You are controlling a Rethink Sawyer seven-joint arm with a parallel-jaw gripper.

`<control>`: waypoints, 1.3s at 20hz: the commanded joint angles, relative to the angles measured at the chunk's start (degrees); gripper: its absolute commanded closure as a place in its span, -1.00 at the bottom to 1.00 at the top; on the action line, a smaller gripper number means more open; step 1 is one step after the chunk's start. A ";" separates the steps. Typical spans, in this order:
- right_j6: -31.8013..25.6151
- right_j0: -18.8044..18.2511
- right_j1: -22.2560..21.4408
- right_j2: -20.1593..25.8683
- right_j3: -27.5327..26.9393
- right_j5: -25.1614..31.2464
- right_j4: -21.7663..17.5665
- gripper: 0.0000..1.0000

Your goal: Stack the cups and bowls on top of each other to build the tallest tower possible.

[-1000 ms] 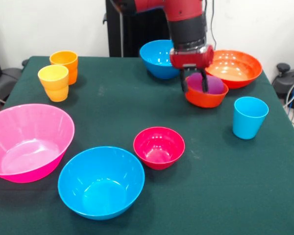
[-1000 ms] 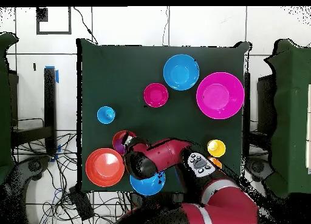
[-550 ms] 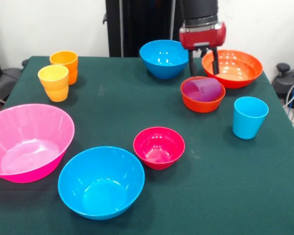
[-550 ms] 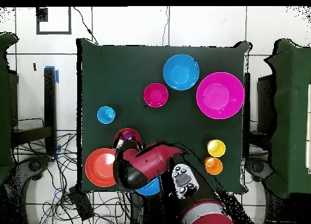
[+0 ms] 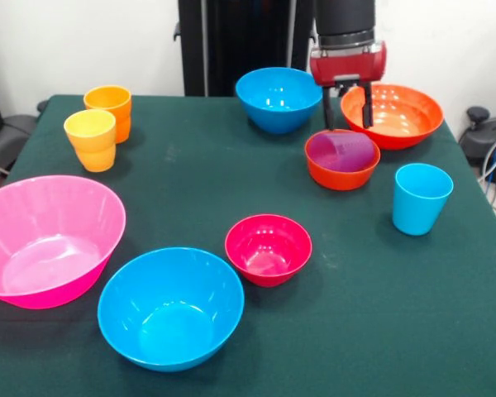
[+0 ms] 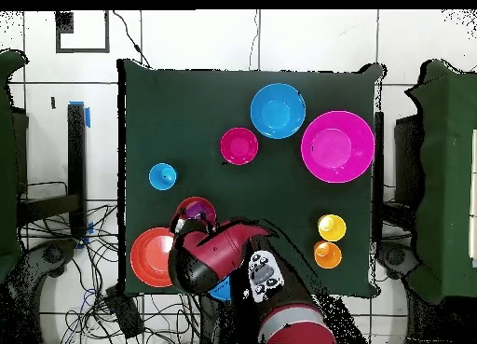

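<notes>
1. Gripper (image 5: 347, 106) hangs empty, fingers spread, above the small orange-red bowl (image 5: 342, 171).
2. We judge the pink bowl (image 5: 45, 238), at the table's corner, light, stiff, slick; grip its rim.
3. Purple cup (image 5: 347, 151) lies tilted inside that small bowl; pinch its wall.

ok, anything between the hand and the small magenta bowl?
Nothing visible. The hand hangs open above the small orange-red bowl holding the purple cup; only bare table lies between there and the small magenta bowl.
</notes>
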 commanded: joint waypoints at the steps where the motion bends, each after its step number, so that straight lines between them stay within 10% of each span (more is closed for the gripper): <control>1: -2.48 2.17 9.03 -2.35 -7.26 0.11 -4.40 -1.00; 9: -3.00 3.52 12.84 -6.98 -11.49 -2.11 -5.43 -1.00; 18: -3.25 -4.40 22.52 4.24 -8.86 -1.03 -6.46 -1.00; 26: -3.30 -5.52 21.93 5.74 -6.90 0.10 -5.80 -1.00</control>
